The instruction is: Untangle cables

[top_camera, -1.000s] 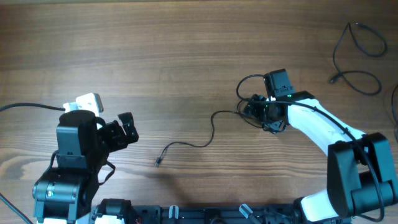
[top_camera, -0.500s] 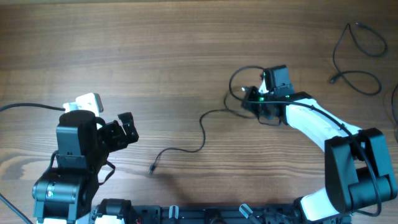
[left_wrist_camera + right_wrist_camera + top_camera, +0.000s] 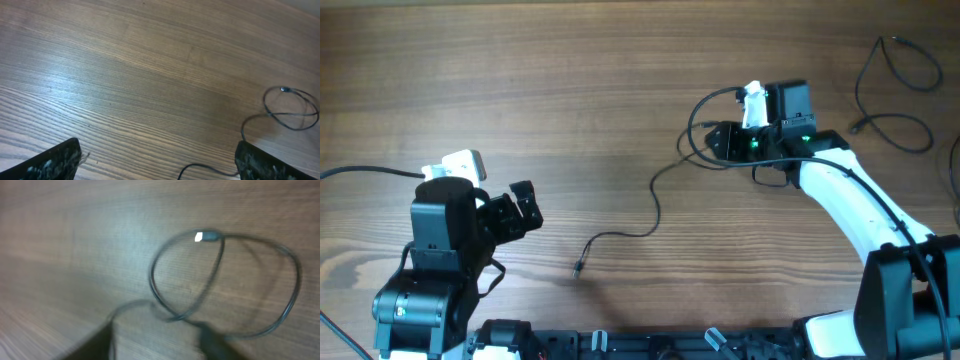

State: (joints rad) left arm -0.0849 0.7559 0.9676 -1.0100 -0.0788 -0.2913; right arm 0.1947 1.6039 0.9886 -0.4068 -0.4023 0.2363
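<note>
**Left gripper** (image 3: 523,208): fully open and holding nothing. In the left wrist view the left gripper (image 3: 157,150) has its 2 fingers (image 3: 55,161) at opposite lower corners, with table and part of the black cable showing between them. It sits at the lower-left of the table, well apart from every cable.

**Right gripper** (image 3: 722,140): positioned right of centre, in the upper half of the table. In the blurred right wrist view the right gripper (image 3: 156,330) has its 2 dark fingers (image 3: 100,342) standing apart, so the jaws are open. A strand of the cable runs up to the right-hand finger; the blur does not allow a ruling on contact.

**Cable** (image 3: 657,205): 1 thin black cord lying on the wood.
- Upper end: forms a loop around and beside the right gripper. The right wrist view shows this loop (image 3: 151,280) crossing over itself, with a small connector (image 3: 207,235) at its top.
- Lower end: trails down and left in a loose S-curve and ends in a small plug (image 3: 577,268), which lies free between the 2 arms.

**Second cable** (image 3: 859,88): loosely looped in the upper-right corner — well clear of both grippers.
</note>
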